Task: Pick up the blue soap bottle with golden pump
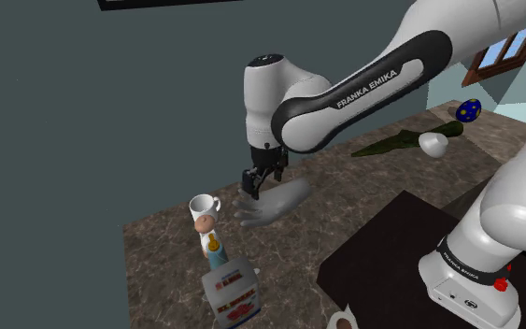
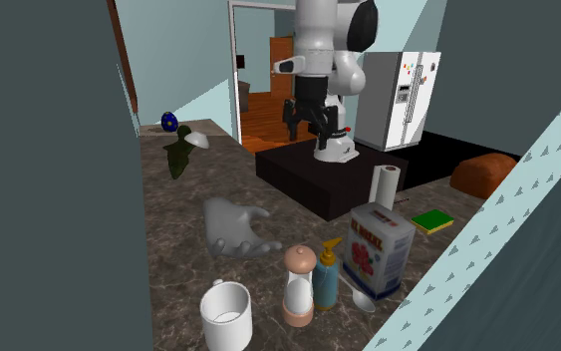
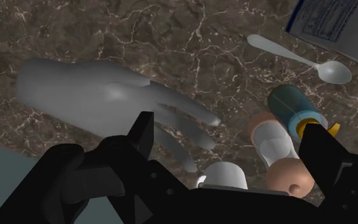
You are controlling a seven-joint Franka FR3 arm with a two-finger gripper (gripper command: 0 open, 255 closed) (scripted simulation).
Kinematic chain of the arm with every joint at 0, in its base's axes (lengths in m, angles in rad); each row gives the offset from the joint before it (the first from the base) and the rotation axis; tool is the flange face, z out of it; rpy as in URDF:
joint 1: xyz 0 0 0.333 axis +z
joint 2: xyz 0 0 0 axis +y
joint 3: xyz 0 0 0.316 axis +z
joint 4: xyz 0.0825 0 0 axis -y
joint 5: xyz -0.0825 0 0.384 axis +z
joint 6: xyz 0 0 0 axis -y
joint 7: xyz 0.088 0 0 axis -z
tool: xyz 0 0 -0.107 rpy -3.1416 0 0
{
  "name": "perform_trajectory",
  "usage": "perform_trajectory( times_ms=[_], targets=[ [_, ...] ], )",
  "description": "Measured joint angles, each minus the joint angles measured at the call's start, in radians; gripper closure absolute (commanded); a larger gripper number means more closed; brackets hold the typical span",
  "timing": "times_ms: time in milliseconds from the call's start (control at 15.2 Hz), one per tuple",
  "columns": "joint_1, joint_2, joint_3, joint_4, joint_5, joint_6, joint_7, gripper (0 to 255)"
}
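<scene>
My pincer point(image 1: 254, 193), fingers apart and empty, hangs over the desk point(image 1: 163, 245) well apart from the carton point(image 1: 234, 298); the blue soap bottle point(image 1: 216, 252) stands just beside that carton, so a careless descent could knock over either one.

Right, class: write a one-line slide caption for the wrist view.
Open gripper over a grey hand model on a dark counter, blue soap bottle nearby.

blue soap bottle point(image 2: 328, 276): 1 | white mug point(image 2: 226, 314): 1 | grey hand model point(image 2: 233, 229): 1 | pepper mill: 1 | printed box point(image 2: 381, 249): 1 | spoon point(image 3: 301, 60): 1 | paper-towel roll point(image 2: 387, 185): 1
</scene>
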Motion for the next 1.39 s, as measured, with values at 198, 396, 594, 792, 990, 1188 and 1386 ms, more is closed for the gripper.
perform_trajectory(
  times_ms=[198,396,594,792,990,1188,1386],
  targets=[
    [0.023,0.140,0.012,0.076,-0.098,0.035,0.088,0],
    [0.070,0.275,0.003,0.166,-0.193,0.052,0.171,0],
    [0.129,0.398,-0.019,0.263,-0.269,0.053,0.238,0],
    [0.192,0.515,-0.046,0.363,-0.328,0.053,0.288,0],
    [0.252,0.628,-0.072,0.482,-0.369,0.034,0.315,0],
    [0.301,0.719,-0.094,0.579,-0.396,0.023,0.334,0],
    [0.314,0.750,-0.105,0.593,-0.409,0.040,0.342,0]
  ],
)
